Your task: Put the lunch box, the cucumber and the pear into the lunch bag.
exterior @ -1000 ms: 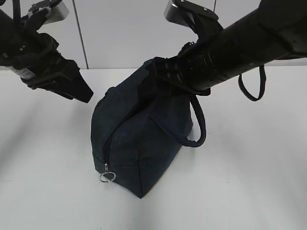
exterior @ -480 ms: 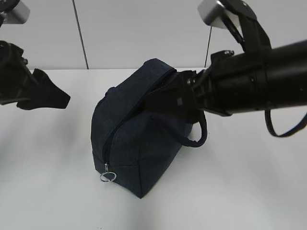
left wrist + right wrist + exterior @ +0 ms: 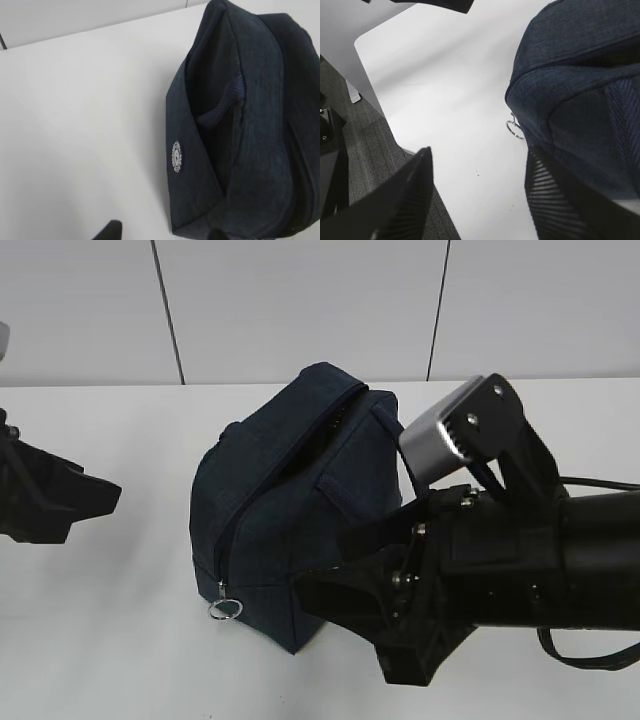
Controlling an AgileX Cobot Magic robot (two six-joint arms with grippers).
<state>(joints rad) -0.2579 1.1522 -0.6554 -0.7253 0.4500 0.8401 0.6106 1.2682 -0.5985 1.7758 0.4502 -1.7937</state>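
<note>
The dark navy lunch bag stands on the white table, its silver ring pull at the low front end of the zipper. The lunch box, cucumber and pear are out of view. My left gripper is open and empty, well left of the bag. In the left wrist view only its fingertips show, below the bag and its handle loop. My right gripper is open and empty, low at the bag's front right corner. In the right wrist view its fingers frame bare table beside the bag and ring pull.
The table's front corner and edge show in the right wrist view, with grey floor beyond. A pale panelled wall runs behind the table. The right arm's body hides the bag's right side and handle in the exterior view.
My right gripper has left the bag's top and swung down to its front right. My left gripper has drawn back leftward and lower. The bag has stayed put.
</note>
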